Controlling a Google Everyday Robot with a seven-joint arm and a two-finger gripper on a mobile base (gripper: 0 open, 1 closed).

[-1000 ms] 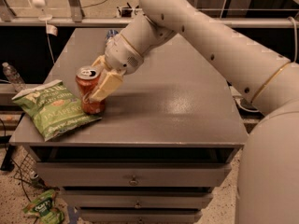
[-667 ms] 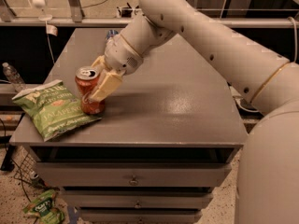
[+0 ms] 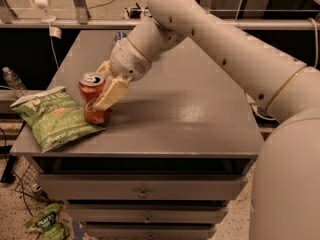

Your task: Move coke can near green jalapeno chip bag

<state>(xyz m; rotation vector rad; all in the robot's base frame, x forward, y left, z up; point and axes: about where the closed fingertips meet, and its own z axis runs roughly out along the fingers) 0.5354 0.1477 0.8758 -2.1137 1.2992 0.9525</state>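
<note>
Standing upright on the tabletop (image 3: pixel 190 114) just beside the green jalapeno chip bag (image 3: pixel 55 118), the coke can (image 3: pixel 91 91) sits in the opening end effector (image 3: pixel 102 98). Placement looks finished; next comes retreating without tipping it.

Left edge crowded, right side open
My gripper (image 3: pixel 104 84) is releasing the coke can (image 3: pixel 92 103) just beside the green jalapeno chip bag (image 3: pixel 52 116), which blocks the left; I see the table (image 3: pixel 190 114) bare to their right.
</note>
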